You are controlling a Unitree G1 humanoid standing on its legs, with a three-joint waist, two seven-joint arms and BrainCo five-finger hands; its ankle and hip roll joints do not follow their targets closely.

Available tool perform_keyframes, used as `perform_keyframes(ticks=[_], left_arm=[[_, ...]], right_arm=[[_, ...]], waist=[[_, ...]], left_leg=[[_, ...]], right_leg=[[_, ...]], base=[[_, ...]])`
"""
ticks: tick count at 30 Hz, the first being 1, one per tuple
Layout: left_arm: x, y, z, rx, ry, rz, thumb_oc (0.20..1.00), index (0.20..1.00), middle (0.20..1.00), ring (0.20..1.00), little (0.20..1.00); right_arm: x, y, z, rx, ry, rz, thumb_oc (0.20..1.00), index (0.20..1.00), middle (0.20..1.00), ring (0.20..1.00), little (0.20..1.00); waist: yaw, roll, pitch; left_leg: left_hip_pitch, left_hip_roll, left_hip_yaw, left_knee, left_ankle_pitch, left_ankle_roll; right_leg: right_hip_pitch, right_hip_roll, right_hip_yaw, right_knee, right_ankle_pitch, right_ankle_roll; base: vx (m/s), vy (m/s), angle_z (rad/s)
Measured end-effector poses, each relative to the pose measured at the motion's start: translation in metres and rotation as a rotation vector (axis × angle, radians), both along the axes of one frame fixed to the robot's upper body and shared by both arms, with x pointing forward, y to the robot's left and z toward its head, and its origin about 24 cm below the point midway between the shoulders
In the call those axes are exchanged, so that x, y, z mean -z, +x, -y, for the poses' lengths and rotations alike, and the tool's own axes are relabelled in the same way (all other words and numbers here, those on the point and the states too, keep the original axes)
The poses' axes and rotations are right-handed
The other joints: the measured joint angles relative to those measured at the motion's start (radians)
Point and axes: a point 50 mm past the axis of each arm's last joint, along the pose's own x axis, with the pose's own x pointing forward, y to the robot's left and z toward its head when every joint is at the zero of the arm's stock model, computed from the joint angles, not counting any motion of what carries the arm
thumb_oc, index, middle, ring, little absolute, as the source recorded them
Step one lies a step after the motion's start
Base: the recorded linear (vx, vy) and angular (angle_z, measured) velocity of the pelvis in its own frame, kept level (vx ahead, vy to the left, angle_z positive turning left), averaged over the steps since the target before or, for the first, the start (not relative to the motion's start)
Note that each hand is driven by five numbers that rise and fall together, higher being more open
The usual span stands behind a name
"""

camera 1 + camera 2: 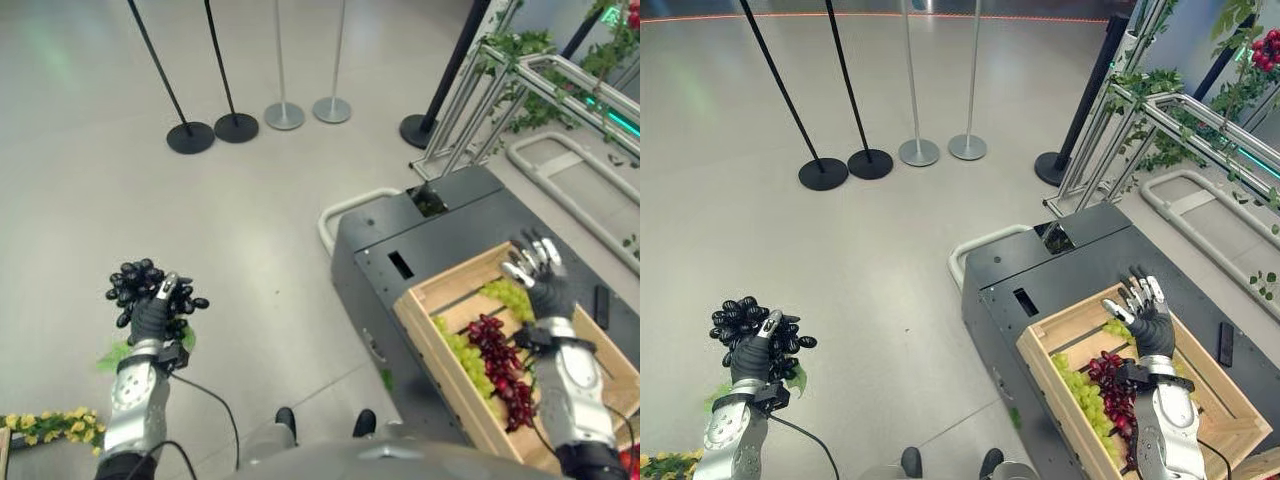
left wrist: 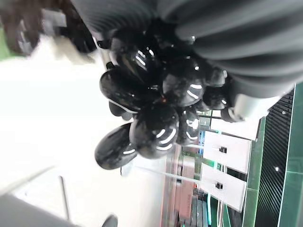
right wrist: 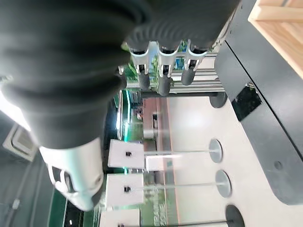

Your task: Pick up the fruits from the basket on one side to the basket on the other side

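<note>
My left hand (image 1: 152, 318) is raised over the floor at the lower left, shut on a bunch of black grapes (image 1: 138, 281); the glossy grapes (image 2: 156, 109) show close up in the left wrist view. At the right, a wooden crate (image 1: 428, 330) sits on a dark grey cart (image 1: 400, 235). It holds green grapes (image 1: 468, 358) and dark red grapes (image 1: 502, 365). My right hand (image 1: 540, 268) hovers over the crate's far part, fingers (image 3: 161, 80) straight and open, holding nothing.
Several stanchion poles with round bases (image 1: 236, 127) stand at the back. A metal rail frame with green vines (image 1: 520, 80) runs along the far right. Yellow flowers (image 1: 45, 425) lie at the lower left. Open floor lies between the cart and my left hand.
</note>
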Motion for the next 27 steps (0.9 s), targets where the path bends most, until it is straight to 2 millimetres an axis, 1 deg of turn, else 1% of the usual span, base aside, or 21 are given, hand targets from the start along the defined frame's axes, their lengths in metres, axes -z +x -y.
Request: perform_keyframes(ticks=[4,6,8,10,11,12,13,14,15,16,17,18,19,20,21,22,23,24,25,26,27], left_arm=[[-0.012,-0.001,-0.01,-0.056,0.056,0.042,0.2,0.2,0.2,0.2,0.2],[-0.015,0.002,-0.008,-0.058,0.073,0.054,0.2,0.2,0.2,0.2,0.2],[-0.019,0.005,-0.007,-0.056,0.096,0.07,0.2,0.2,0.2,0.2,0.2],[-0.022,0.007,-0.007,-0.068,0.116,0.086,0.2,0.2,0.2,0.2,0.2],[-0.024,0.008,-0.008,-0.07,0.141,0.086,0.2,0.2,0.2,0.2,0.2],[-0.026,0.009,-0.008,-0.07,0.145,0.093,0.2,0.2,0.2,0.2,0.2],[-0.032,0.01,-0.008,-0.068,0.156,0.114,0.2,0.2,0.2,0.2,0.2],[-0.036,0.012,-0.011,-0.063,0.183,0.118,0.2,0.2,0.2,0.2,0.2],[-0.036,0.012,-0.011,-0.061,0.2,0.114,0.2,0.2,0.2,0.2,0.2],[-0.035,0.011,-0.011,-0.066,0.205,0.106,0.2,0.2,0.2,0.2,0.2],[-0.034,0.013,-0.009,-0.063,0.199,0.109,0.2,0.2,0.2,0.2,0.2],[-0.036,0.019,-0.004,-0.039,0.198,0.117,0.2,0.2,0.2,0.2,0.2],[-0.036,0.022,-0.001,-0.021,0.201,0.12,0.2,0.2,0.2,0.2,0.2],[-0.035,0.02,0.0,-0.011,0.204,0.11,0.2,0.2,0.2,0.2,0.2],[-0.032,0.017,0.001,-0.015,0.2,0.102,0.2,0.2,0.2,0.2,0.2],[-0.03,0.015,0.001,-0.018,0.193,0.094,0.2,0.2,0.2,0.2,0.2],[-0.028,0.016,0.006,-0.002,0.186,0.091,0.2,0.2,0.2,0.2,0.2],[-0.028,0.017,0.009,0.019,0.193,0.089,0.2,0.2,0.2,0.2,0.2],[-0.018,0.015,0.018,0.023,0.155,0.068,0.2,0.2,0.2,0.2,0.2],[-0.016,0.017,0.026,0.036,0.131,0.071,0.2,0.2,0.2,0.2,0.2],[-0.013,0.018,0.034,0.061,0.114,0.07,0.2,0.2,0.2,0.2,0.2]], right_arm=[[-0.001,0.004,-0.003,-0.007,0.0,0.006,1.0,1.0,1.0,1.0,1.0],[0.001,0.004,-0.005,-0.012,-0.003,-0.007,1.0,1.0,1.0,1.0,1.0],[0.005,0.002,-0.007,-0.016,-0.014,-0.029,1.0,1.0,1.0,1.0,1.0],[0.008,0.0,-0.008,-0.019,-0.023,-0.045,1.0,1.0,1.0,1.0,1.0],[0.011,-0.003,-0.008,-0.023,-0.027,-0.06,1.0,1.0,1.0,1.0,1.0],[0.012,-0.004,-0.008,-0.022,-0.027,-0.066,1.0,1.0,1.0,1.0,1.0],[0.014,-0.006,-0.008,-0.023,-0.03,-0.077,1.0,1.0,1.0,1.0,1.0],[0.016,-0.009,-0.007,-0.022,-0.033,-0.086,1.0,1.0,1.0,1.0,1.0],[0.017,-0.013,-0.005,-0.016,-0.034,-0.097,1.0,1.0,1.0,1.0,1.0],[0.018,-0.015,-0.004,-0.016,-0.037,-0.103,1.0,1.0,1.0,1.0,1.0],[0.019,-0.017,-0.004,-0.016,-0.037,-0.108,1.0,1.0,1.0,1.0,1.0],[0.022,-0.02,-0.004,-0.018,-0.034,-0.125,1.0,1.0,1.0,1.0,1.0],[0.023,-0.021,-0.004,-0.018,-0.034,-0.127,1.0,1.0,1.0,1.0,1.0],[0.023,-0.02,-0.004,-0.018,-0.033,-0.125,1.0,1.0,1.0,1.0,1.0],[0.022,-0.018,-0.005,-0.02,-0.033,-0.12,1.0,1.0,1.0,1.0,1.0],[0.022,-0.016,-0.005,-0.021,-0.033,-0.117,1.0,1.0,1.0,1.0,1.0],[0.024,-0.017,-0.004,-0.011,-0.031,-0.125,1.0,1.0,1.0,1.0,1.0],[0.028,-0.017,-0.003,-0.007,-0.028,-0.142,1.0,1.0,1.0,1.0,1.0],[0.031,-0.012,-0.003,0.004,-0.017,-0.15,1.0,1.0,1.0,1.0,1.0],[0.031,-0.013,-0.003,0.003,-0.018,-0.151,1.0,1.0,1.0,1.0,1.0],[0.028,-0.011,-0.004,-0.007,-0.021,-0.14,1.0,1.0,1.0,1.0,1.0]], waist=[[0.019,0.003,-0.004],[0.025,0.027,-0.006],[0.024,0.043,-0.008],[0.023,0.049,-0.007],[0.015,0.064,-0.008],[0.019,0.069,-0.006],[-0.003,0.071,-0.006],[-0.005,0.062,-0.007],[-0.016,0.055,-0.011],[-0.027,0.055,-0.013],[-0.03,0.062,-0.01],[-0.06,0.067,-0.01],[-0.082,0.057,-0.012],[-0.075,0.027,-0.023],[-0.071,0.017,-0.03],[-0.059,0.013,-0.033],[-0.062,-0.007,-0.05],[-0.045,-0.03,-0.054],[-0.013,0.001,-0.05],[-0.031,0.01,-0.058],[-0.011,0.026,-0.057]], left_leg=[[-0.029,-0.028,-0.03,0.014,-0.003,0.016],[-0.029,-0.026,-0.059,0.031,-0.015,0.031],[-0.015,-0.049,-0.099,0.033,-0.018,0.053],[-0.008,-0.079,-0.167,0.047,-0.02,0.085],[-0.015,-0.092,-0.236,0.065,-0.012,0.09],[-0.012,-0.09,-0.27,0.063,-0.007,0.097],[-0.018,-0.082,-0.326,0.054,0.014,0.089],[-0.023,-0.099,-0.389,0.041,0.021,0.08],[-0.03,-0.106,-0.409,0.043,0.026,0.082],[-0.035,-0.127,-0.471,0.05,0.032,0.075],[-0.032,-0.141,-0.55,0.055,0.033,0.074],[-0.032,-0.151,-0.653,0.055,0.037,0.058],[-0.035,-0.152,-0.65,0.048,0.04,0.061],[-0.03,-0.152,-0.579,0.029,0.042,0.063],[-0.025,-0.154,-0.551,0.023,0.038,0.061],[-0.027,-0.154,-0.54,0.02,0.034,0.058],[-0.019,-0.161,-0.539,0.025,0.017,0.047],[-0.018,-0.172,-0.543,0.03,0.009,0.039],[-0.017,-0.143,-0.578,0.034,-0.008,0.017],[-0.014,-0.131,-0.595,0.042,-0.02,-0.002],[-0.036,-0.11,-0.604,0.056,-0.023,-0.007]], right_leg=[[-0.011,-0.029,-0.017,0.038,-0.007,0.018],[-0.033,-0.054,-0.016,0.137,-0.02,0.03],[-0.067,-0.098,-0.001,0.286,-0.026,0.032],[-0.117,-0.13,0.076,0.442,-0.005,0.023],[-0.162,-0.103,0.177,0.513,-0.023,0.031],[-0.168,-0.068,0.217,0.51,-0.047,0.036],[-0.184,0.015,0.311,0.482,-0.076,0.038],[-0.197,0.061,0.347,0.436,-0.091,0.043],[-0.197,0.085,0.375,0.382,-0.099,0.042],[-0.21,0.118,0.415,0.306,-0.1,0.044],[-0.22,0.151,0.491,0.288,-0.108,0.044],[-0.221,0.202,0.624,0.224,-0.102,0.059],[-0.227,0.204,0.642,0.196,-0.095,0.065],[-0.239,0.174,0.631,0.156,-0.046,0.055],[-0.246,0.159,0.623,0.149,-0.026,0.045],[-0.244,0.148,0.609,0.137,-0.009,0.04],[-0.24,0.119,0.561,0.106,0.0,0.04],[-0.224,0.097,0.534,0.083,0.068,-0.002],[-0.183,0.123,0.503,0.064,0.071,-0.008],[-0.15,0.124,0.473,0.016,0.063,-0.021],[-0.123,0.138,0.43,-0.01,0.079,-0.051]], base=[[0.06,0.284,0.29],[0.07,0.263,0.45],[0.02,0.155,0.78],[0.03,0.09,1.03],[0.06,0.036,1.08],[0.16,-0.009,1.34],[0.15,-0.105,1.4],[0.14,-0.103,1.54],[0.16,-0.102,1.73],[0.15,-0.083,1.39],[0.19,-0.127,1.98],[0.08,-0.084,1.7],[0.06,-0.147,1.91],[0.05,-0.189,1.08],[0.05,-0.191,0.87],[0.04,-0.154,0.76],[0.09,-0.231,0.87],[0.08,-0.232,0.95],[0.08,-0.33,0.94],[0.03,-0.173,1.08],[0.02,-0.26,1.01]])
